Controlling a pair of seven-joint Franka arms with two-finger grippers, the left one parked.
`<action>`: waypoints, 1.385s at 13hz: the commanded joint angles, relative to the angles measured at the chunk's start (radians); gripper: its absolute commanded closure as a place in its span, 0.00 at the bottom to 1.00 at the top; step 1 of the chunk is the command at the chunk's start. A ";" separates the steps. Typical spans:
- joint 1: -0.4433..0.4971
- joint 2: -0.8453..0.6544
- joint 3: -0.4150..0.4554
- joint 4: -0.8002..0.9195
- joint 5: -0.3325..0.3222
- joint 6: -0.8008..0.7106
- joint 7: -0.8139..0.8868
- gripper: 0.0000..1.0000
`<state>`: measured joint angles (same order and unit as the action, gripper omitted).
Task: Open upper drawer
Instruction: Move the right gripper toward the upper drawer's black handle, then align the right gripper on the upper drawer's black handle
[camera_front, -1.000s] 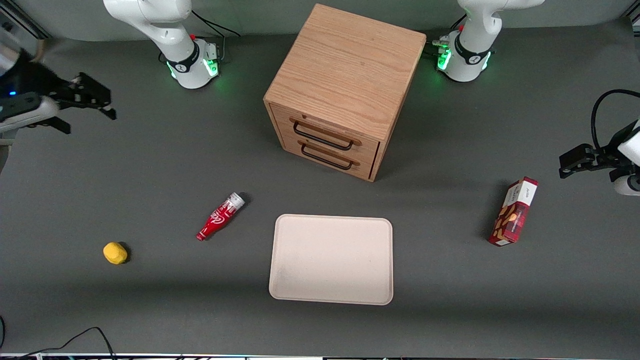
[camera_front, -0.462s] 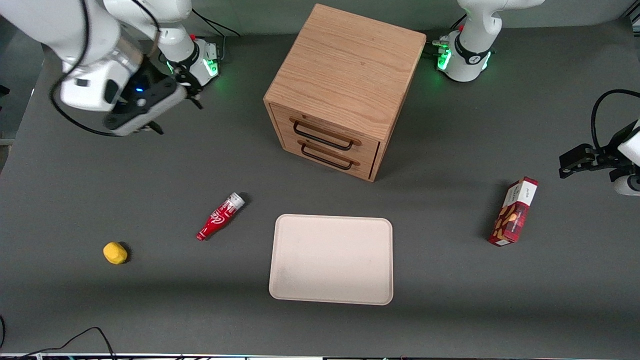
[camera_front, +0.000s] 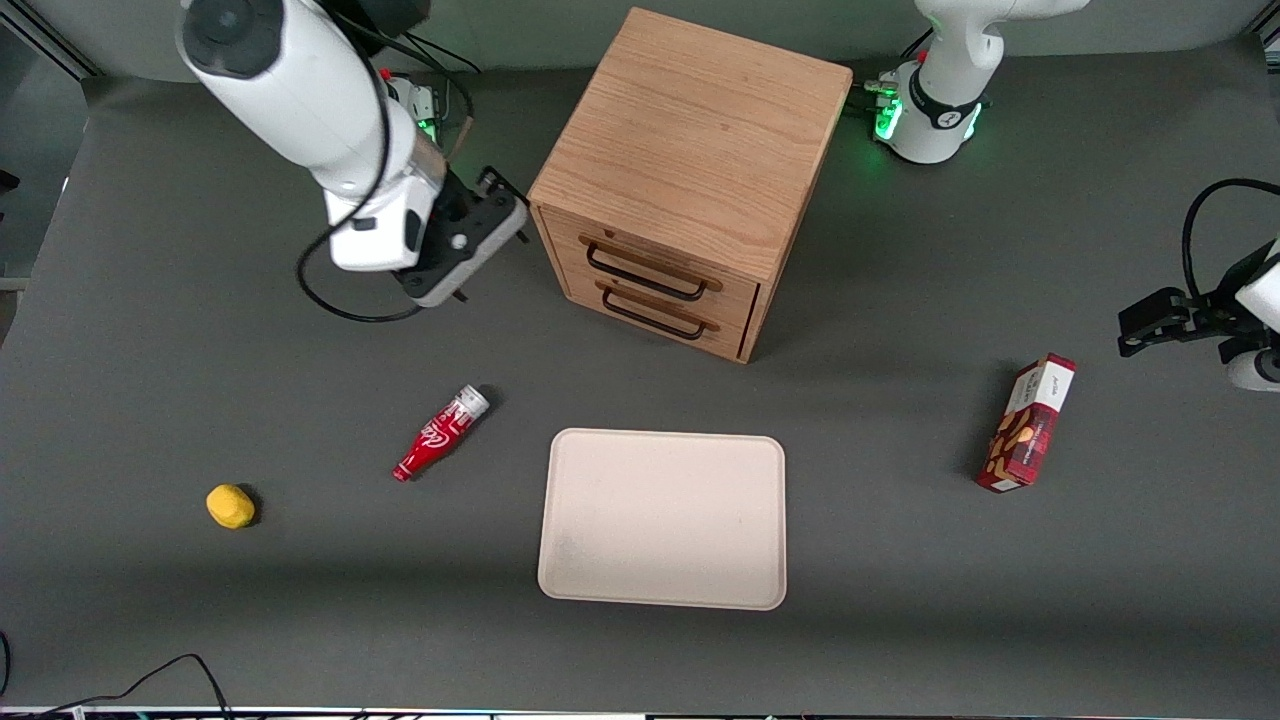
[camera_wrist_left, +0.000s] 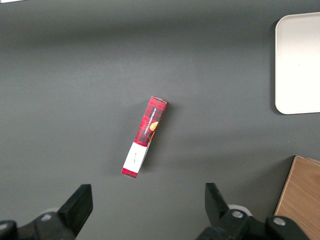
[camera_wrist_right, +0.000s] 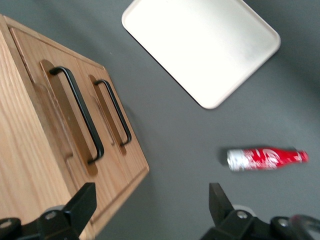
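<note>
Grey table (camera_front: 200, 620): two shut drawers, upper drawer (camera_front: 650, 262), gripper (camera_front: 497, 192) beside, jaws apart

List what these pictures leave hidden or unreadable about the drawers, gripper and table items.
- Upper drawer: shut, so its inside is hidden in every view.
- Gripper: open beside the cabinet; front view hides its fingers under the wrist.
- Box: print too small to read.
- Bottle: label blurred in right wrist view.

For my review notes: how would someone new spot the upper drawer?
Find the oak cabinet in the table's middle, with the open gripper beside its corner. Its front carries two shut drawers. The upper drawer is the topmost, its black wire handle above the twin lower drawer.
</note>
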<state>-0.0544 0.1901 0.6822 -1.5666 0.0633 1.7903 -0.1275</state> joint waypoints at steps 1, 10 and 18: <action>-0.004 0.037 0.045 -0.067 0.004 0.118 -0.007 0.00; 0.093 0.172 0.071 -0.130 -0.003 0.302 -0.006 0.00; 0.094 0.253 0.106 -0.151 -0.069 0.405 -0.004 0.00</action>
<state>0.0407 0.4193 0.7716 -1.7105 0.0243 2.1649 -0.1275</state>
